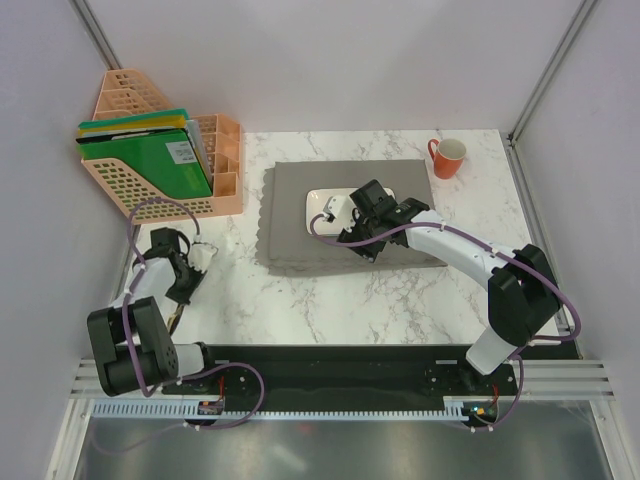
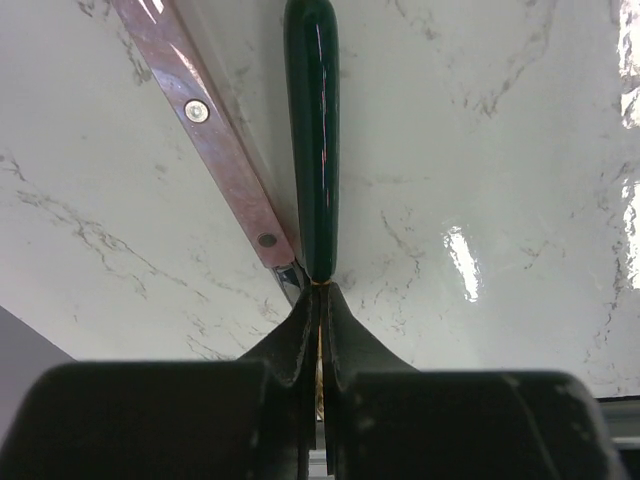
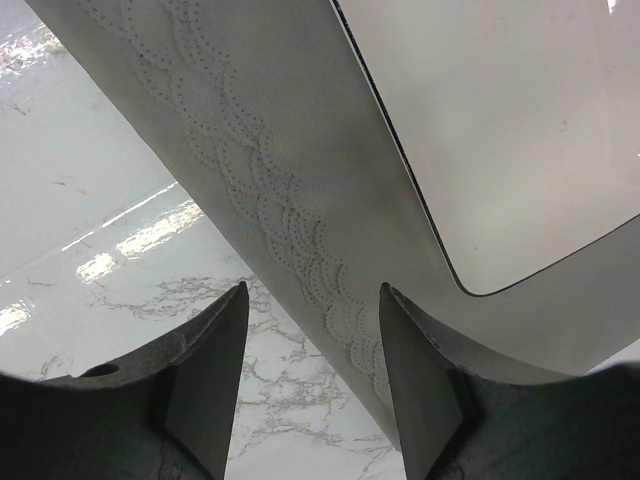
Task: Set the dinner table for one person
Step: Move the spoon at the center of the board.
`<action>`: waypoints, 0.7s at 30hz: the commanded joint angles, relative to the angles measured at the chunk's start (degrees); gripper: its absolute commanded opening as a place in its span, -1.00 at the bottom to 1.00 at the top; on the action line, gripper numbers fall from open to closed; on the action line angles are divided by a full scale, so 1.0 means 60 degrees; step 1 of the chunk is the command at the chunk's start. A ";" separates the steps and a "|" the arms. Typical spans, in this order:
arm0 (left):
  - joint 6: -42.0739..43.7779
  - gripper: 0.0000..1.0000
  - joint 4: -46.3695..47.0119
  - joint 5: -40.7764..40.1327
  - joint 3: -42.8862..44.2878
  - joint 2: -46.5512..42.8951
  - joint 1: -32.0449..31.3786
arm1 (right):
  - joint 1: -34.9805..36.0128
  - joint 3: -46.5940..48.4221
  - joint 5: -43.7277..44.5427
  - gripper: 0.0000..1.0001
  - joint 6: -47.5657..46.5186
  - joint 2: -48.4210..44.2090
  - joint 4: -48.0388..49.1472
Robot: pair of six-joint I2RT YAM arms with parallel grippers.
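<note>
My left gripper (image 2: 321, 295) is shut on the neck of a utensil with a glossy dark green handle (image 2: 312, 130), which points away over the white marble dinner table (image 2: 480, 150). In the top view that gripper (image 1: 183, 285) sits at the table's left edge. A flat copper-coloured handle with rivets (image 2: 225, 150) lies beside the green one. My right gripper (image 3: 312, 300) hangs open above the scalloped edge of the grey placemat (image 3: 300, 150), next to the white rectangular plate (image 3: 500, 130). From the top view it (image 1: 368, 248) is over the placemat's (image 1: 300, 220) near part.
An orange mug (image 1: 447, 157) stands at the table's far right corner. A pink mesh organiser (image 1: 160, 160) with green folders fills the far left. The plate (image 1: 315, 200) lies on the placemat, partly under the right arm. Bare marble (image 1: 330, 300) lies between the placemat and the arm bases.
</note>
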 commanded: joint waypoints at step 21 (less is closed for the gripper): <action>-0.1802 -0.95 0.0424 0.0627 0.2973 0.4401 -0.3751 | 0.0043 -0.0268 0.0202 0.20 -0.0156 -0.0205 0.0083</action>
